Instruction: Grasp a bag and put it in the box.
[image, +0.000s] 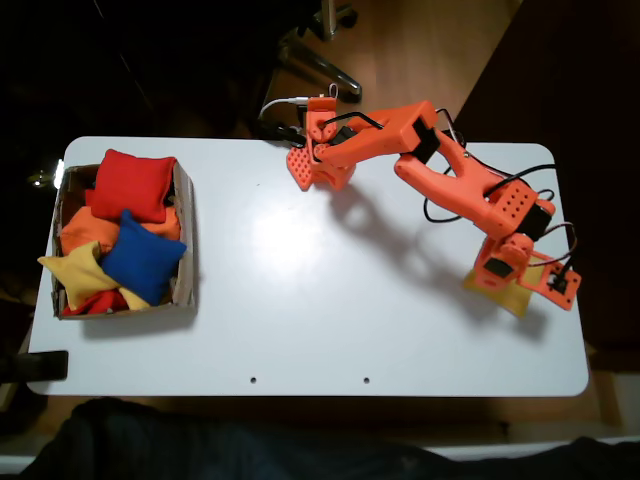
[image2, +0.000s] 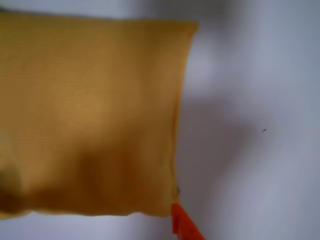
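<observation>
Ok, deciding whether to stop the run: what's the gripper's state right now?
Gripper: over the golden-yellow bag on the table; open or shut cannot be told.

the bag (image: 512, 296) – golden-yellow fabric beanbag, square-ish, lies flat on the white table at the right end of the fixed view, mostly hidden w/ just its edge showing. in the wrist view the bag (image2: 95, 115) looks blurred, straight seam down its right side. the box (image: 184, 215) – low brown cardboard, rectangular, sits at the far left end, well apart from the bag.
</observation>
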